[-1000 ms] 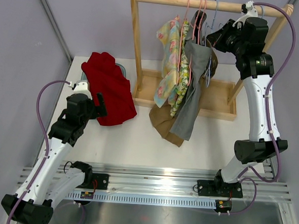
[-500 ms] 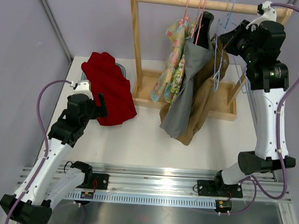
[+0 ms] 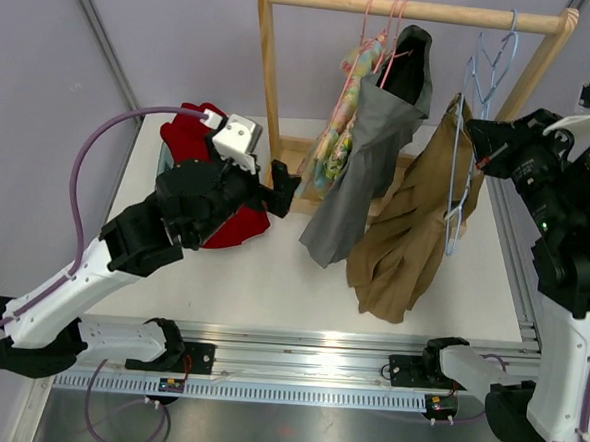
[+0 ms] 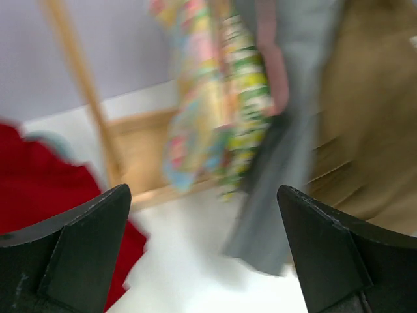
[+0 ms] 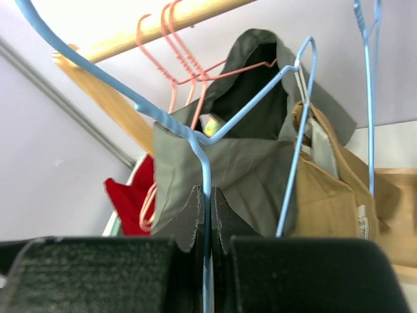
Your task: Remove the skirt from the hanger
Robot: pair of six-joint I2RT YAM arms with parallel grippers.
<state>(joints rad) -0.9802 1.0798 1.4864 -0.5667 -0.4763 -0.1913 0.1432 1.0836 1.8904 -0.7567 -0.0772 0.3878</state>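
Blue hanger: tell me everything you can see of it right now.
The blue hanger is thin light-blue wire with bent shoulders and a hook on top. It hangs tilted near the right end of the wooden rail. Whether the hook sits on the rail is unclear. The right pincer is shut on one of its wires. The tan skirt hangs from it, beside the grey garment.

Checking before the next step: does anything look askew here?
The blue hanger is tilted, gripped in the shut right hand, with the tan skirt hanging bunched from it. A red garment lies crumpled on the table.
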